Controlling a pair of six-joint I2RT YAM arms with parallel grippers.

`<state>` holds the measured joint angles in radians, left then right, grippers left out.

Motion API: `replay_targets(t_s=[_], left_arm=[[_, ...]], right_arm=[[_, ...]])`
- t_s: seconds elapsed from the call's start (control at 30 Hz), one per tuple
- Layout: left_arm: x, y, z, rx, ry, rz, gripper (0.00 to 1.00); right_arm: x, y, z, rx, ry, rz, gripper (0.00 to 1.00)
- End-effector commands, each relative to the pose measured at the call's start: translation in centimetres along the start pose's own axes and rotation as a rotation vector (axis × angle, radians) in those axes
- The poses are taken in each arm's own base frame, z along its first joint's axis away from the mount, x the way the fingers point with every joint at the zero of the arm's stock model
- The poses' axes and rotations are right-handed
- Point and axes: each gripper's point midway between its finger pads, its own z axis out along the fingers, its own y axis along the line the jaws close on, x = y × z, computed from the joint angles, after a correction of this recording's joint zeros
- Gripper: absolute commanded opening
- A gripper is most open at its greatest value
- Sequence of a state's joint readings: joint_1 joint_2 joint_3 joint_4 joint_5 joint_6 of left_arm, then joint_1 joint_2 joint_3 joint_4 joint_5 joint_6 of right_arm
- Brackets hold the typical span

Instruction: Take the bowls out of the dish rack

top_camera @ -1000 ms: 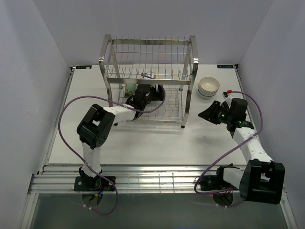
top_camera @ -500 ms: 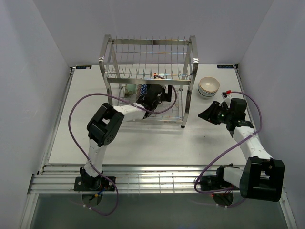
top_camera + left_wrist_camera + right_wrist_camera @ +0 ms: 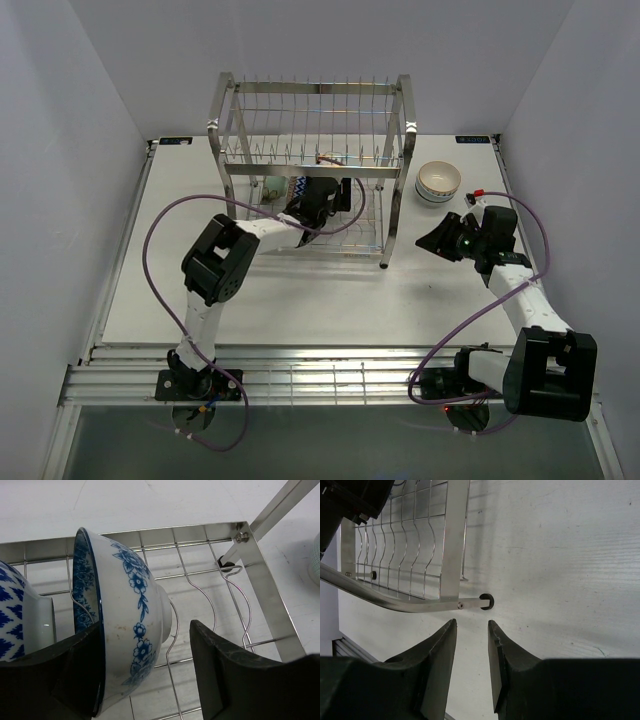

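The dish rack (image 3: 312, 130) stands at the back of the table. A blue-and-white floral bowl (image 3: 132, 610) stands on edge between the wire dividers of the rack's lower tier (image 3: 260, 585). My left gripper (image 3: 145, 630) is open around it: the left finger is inside the bowl at its rim, and the right finger (image 3: 220, 670) stands apart from the bowl's foot. A second blue-patterned bowl (image 3: 22, 615) stands just to the left. In the top view the left gripper (image 3: 335, 195) is inside the lower tier. My right gripper (image 3: 471, 625) is slightly open and empty above the table, near a rack foot (image 3: 487, 601).
A white bowl with a dark rim (image 3: 438, 182) sits upright on the table to the right of the rack. A pale green bowl (image 3: 268, 188) shows in the lower tier's left part. The rack's posts and upper tier surround the left gripper. Walls enclose the table.
My left gripper has moved right and deeper into the lower tier, to the floral bowl; over the last half second it has barely shifted. The right arm has not moved.
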<state>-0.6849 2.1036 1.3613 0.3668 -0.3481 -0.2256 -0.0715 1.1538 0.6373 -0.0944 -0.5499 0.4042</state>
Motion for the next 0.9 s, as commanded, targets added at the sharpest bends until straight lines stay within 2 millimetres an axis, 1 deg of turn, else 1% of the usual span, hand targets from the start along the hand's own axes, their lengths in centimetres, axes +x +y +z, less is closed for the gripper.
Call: replay_targets(t_s=[0.0, 0.07, 0.13, 0.17, 0.23, 0.33, 0.37, 0.4, 0.43, 0.5, 0.53, 0.67, 0.7, 0.73, 0.87], left_arm=[[-5.3, -1.3, -1.2, 0.075, -0.082, -0.127, 0.74], [-5.8, -0.9, -1.2, 0.089, -0.085, -0.162, 0.73], [-6.1, -1.2, -1.4, 0.123, -0.080, -0.193, 0.70], [-6.5, -1.1, -1.4, 0.129, -0.087, -0.199, 0.68], [-6.9, -1.6, -1.6, 0.160, -0.094, -0.201, 0.61], [-7.2, -1.7, -1.5, 0.187, -0.095, -0.208, 0.47], [-7.2, -1.7, -1.5, 0.188, -0.093, -0.212, 0.43], [-7.2, -1.6, -1.5, 0.188, -0.092, -0.217, 0.38], [-6.8, -1.5, -1.6, 0.186, -0.083, -0.223, 0.35], [-7.2, -1.2, -1.9, 0.185, -0.094, -0.252, 0.34], [-7.1, -1.1, -1.9, 0.189, -0.091, -0.255, 0.34], [-7.5, -1.1, -2.2, 0.210, -0.100, -0.278, 0.32], [-7.8, -1.2, -2.4, 0.223, -0.106, -0.287, 0.29], [-8.2, -1.1, -2.6, 0.232, -0.117, -0.292, 0.22], [-8.9, -1.8, -3.0, 0.308, -0.135, -0.311, 0.06]], right_arm=[[-0.1, -0.1, 0.1, -0.008, -0.013, -0.034, 0.38], [-0.1, -0.2, 0.1, -0.007, -0.011, -0.032, 0.37], [-0.2, -0.2, 0.1, -0.001, -0.013, -0.034, 0.37], [-0.1, -0.3, 0.1, 0.002, -0.010, -0.033, 0.37], [-0.2, -0.4, 0.1, 0.007, -0.012, -0.034, 0.37], [-0.1, -0.5, 0.1, 0.013, -0.008, -0.035, 0.37], [-0.1, -0.5, 0.1, 0.014, -0.009, -0.035, 0.37], [-0.1, -0.6, 0.1, 0.016, -0.009, -0.036, 0.37], [-0.1, -0.7, 0.1, 0.022, -0.009, -0.036, 0.37], [-0.1, -0.7, 0.1, 0.026, -0.008, -0.034, 0.37], [-0.1, -0.8, 0.2, 0.028, -0.004, -0.034, 0.37], [-0.1, -1.1, 0.2, 0.040, 0.002, -0.032, 0.36], [-0.1, -1.0, 0.3, 0.040, 0.002, -0.033, 0.36], [-0.1, -1.2, 0.3, 0.046, 0.001, -0.034, 0.36], [-0.1, -1.5, 0.3, 0.062, -0.001, -0.041, 0.36]])
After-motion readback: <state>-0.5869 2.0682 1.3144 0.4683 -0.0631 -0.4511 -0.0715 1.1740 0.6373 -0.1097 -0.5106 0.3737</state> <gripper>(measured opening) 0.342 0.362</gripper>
